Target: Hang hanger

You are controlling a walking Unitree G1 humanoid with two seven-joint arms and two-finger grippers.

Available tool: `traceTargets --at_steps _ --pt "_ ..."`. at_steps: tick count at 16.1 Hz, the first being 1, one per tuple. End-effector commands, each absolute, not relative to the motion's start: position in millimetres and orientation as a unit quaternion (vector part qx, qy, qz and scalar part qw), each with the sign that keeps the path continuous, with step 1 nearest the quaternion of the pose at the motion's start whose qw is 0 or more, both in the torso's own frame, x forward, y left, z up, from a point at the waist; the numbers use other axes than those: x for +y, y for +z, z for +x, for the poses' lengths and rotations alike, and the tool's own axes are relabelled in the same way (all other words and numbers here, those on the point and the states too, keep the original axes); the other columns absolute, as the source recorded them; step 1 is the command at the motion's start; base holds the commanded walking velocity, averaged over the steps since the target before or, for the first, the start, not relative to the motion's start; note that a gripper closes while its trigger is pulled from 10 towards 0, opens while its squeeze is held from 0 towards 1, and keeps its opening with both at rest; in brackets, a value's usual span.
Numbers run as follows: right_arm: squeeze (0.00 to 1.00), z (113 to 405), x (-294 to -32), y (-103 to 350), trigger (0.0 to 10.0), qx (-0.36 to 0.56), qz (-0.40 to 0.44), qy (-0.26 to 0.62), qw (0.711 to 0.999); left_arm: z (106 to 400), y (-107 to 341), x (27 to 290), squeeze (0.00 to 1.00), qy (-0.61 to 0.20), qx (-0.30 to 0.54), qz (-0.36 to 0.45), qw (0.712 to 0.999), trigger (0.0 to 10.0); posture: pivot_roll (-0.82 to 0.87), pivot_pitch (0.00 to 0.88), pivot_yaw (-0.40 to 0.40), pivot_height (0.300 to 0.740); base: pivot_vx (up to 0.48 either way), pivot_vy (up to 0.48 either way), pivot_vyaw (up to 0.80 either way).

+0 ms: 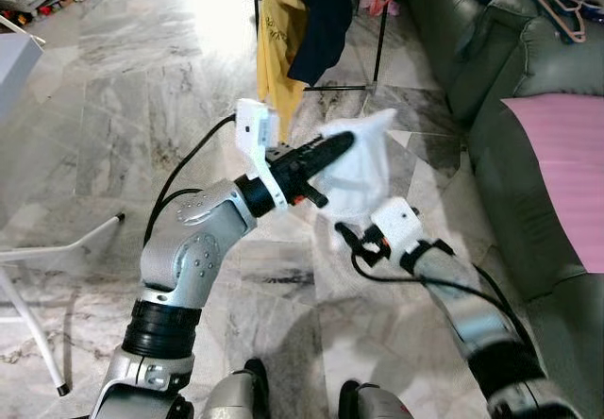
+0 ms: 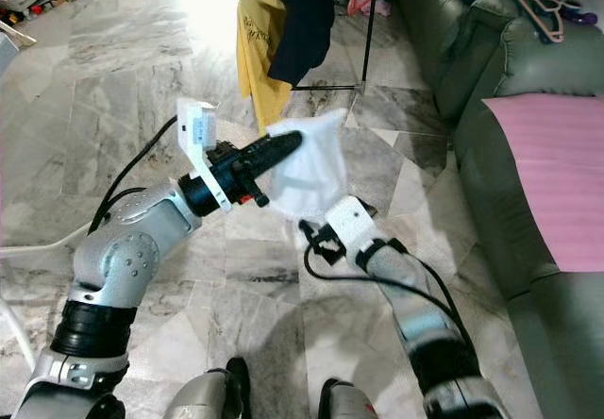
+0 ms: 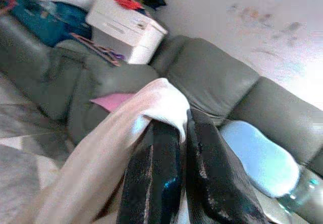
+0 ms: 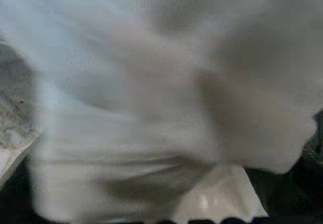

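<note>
Left wrist view – left gripper [image 3: 184, 133] pinching white cloth [image 1: 363, 169], limp, draped

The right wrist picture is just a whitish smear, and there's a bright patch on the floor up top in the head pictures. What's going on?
Right wrist view: the white cloth hangs too close to the lens, so it blurs. Left eye view: light glares off the marble floor, washing out the tiles. Left wrist view: sharper, with the left gripper clamped on the cloth.

A green sofa [image 1: 528, 89] stands to the right of the grippers, with a pink cloth [image 1: 564, 169] lying on its seat. A yellow garment [image 1: 278, 32] and a dark garment [image 1: 326, 13] hang beyond the grippers. The floor [image 1: 123, 108] below is marble tile. A white drawer unit sits behind the sofa.
</note>
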State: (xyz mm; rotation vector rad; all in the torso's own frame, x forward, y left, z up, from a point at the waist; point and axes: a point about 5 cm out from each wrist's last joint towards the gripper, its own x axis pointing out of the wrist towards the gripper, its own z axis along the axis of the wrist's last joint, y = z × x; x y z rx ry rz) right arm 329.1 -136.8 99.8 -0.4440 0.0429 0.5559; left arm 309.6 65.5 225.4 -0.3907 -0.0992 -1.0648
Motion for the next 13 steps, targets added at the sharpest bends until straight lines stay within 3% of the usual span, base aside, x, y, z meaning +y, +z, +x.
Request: traceTargets --at_steps 1,3,13 --pt "0.0 329.1 -136.7 93.5 0.0 0.029 -0.217 0.273 0.937 300.9 231.8 61.8 0.0 -0.529 -0.054 -0.186 0.826 10.0 -0.11 0.241 0.028 0.74 0.0 0.0 0.0" --pt "0.0 333.5 -135.7 92.1 0.0 0.027 -0.228 0.272 0.935 292.4 235.8 60.2 0.0 -0.551 -0.046 -0.187 0.812 10.0 -0.1 0.244 0.024 0.74 0.0 0.0 0.0" --pt "0.0 345.1 -149.0 95.7 0.0 0.008 -0.193 0.205 0.96 287.0 241.0 56.9 0.0 -0.561 -0.037 -0.2 0.802 10.0 -0.11 0.255 0.023 0.74 0.0 0.0 0.0"
